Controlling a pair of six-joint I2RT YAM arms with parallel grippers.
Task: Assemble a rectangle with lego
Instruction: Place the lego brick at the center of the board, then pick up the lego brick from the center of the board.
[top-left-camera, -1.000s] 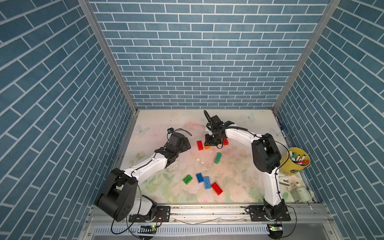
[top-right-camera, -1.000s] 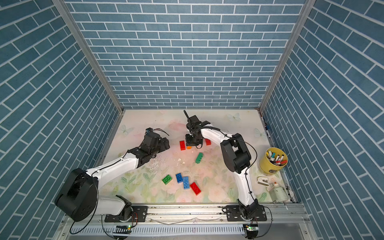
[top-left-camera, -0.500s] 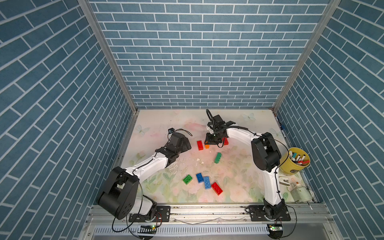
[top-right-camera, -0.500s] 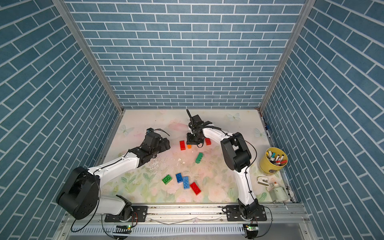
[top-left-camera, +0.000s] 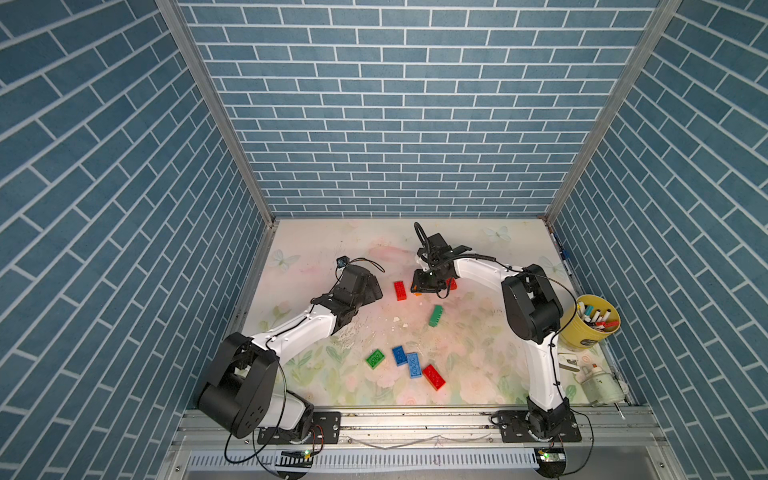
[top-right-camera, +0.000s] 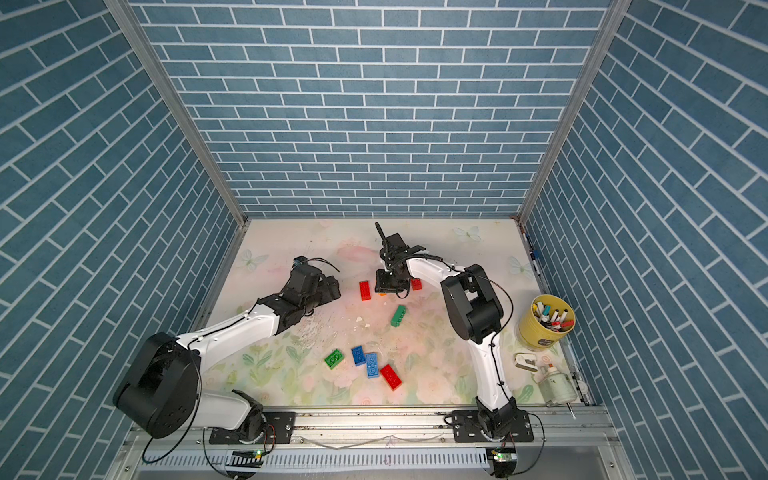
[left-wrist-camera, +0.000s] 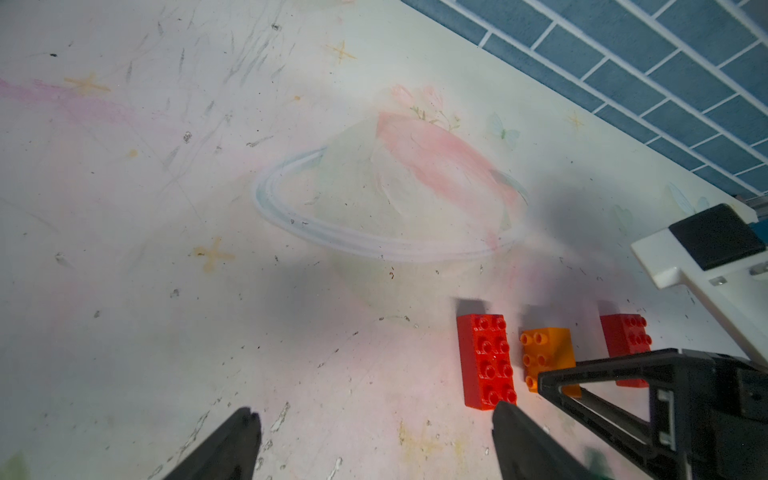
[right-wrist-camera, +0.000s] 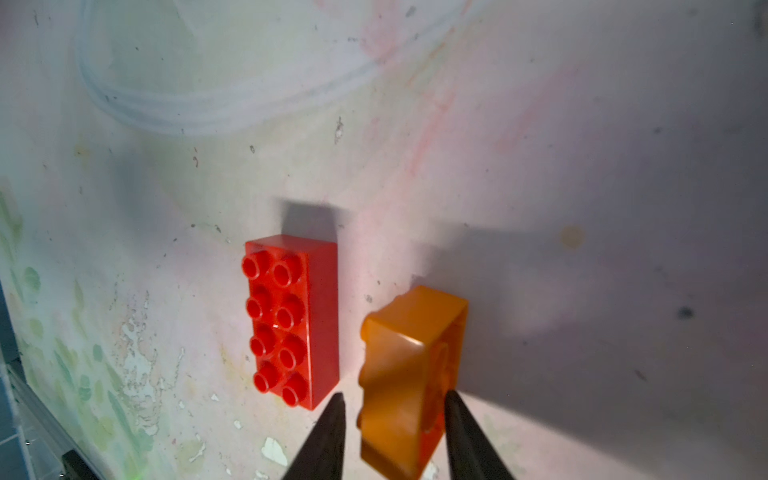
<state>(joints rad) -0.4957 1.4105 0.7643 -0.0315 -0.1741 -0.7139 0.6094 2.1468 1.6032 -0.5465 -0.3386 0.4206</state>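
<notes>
Brick of orange lego (right-wrist-camera: 405, 349) tilted between right pincer (right-wrist-camera: 395, 397) tips, jaws slightly parted, red lego (right-wrist-camera: 291, 320) just beside.

red brick (right-wrist-camera: 291, 322), orange brick (right-wrist-camera: 405, 382), blue brick-patterned walls (top-left-camera: 395, 124), pastel floral table (top-left-camera: 316, 249)

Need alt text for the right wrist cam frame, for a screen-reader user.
The right gripper straddles an orange lego brick tipped on its side, hollow underside showing, with a gap between one fingertip and the brick. A red brick lies flat, studs up, just apart from it, on a scuffed pale floral mat.
</notes>
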